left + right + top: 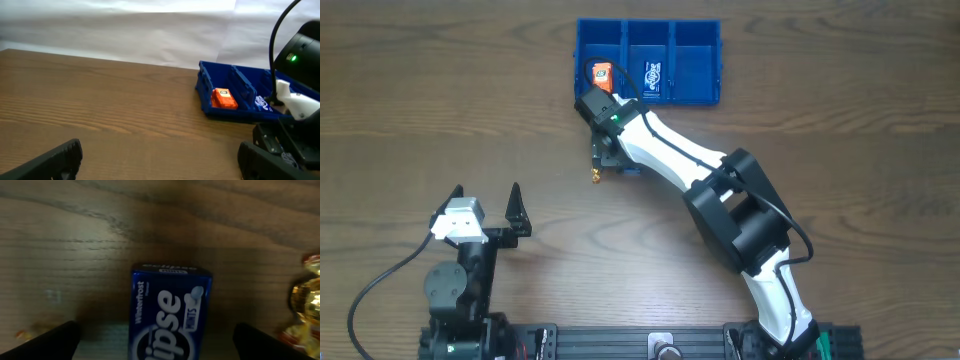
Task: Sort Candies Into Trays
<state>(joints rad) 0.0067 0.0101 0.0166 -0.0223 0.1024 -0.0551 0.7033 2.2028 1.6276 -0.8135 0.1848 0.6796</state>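
The right gripper (pixel 157 330) sits low over the table (pixel 840 150), its fingers spread wide on either side of a blue mint box (pixel 170 312) without clamping it, and a gold-wrapped candy (pixel 306 302) lies just beside. The left gripper (pixel 486 198), also spread apart, is well away from the blue tray (pixel 698 65), whose left compartment holds an orange candy (pixel 601 75) and whose middle one holds a blue packet (pixel 653 75)

You're working on a brown wood-grain table (pixel 420 100) (the grain runs side to side in the top view), with a white backdrop (pixel 125 30) rising behind its far edge.
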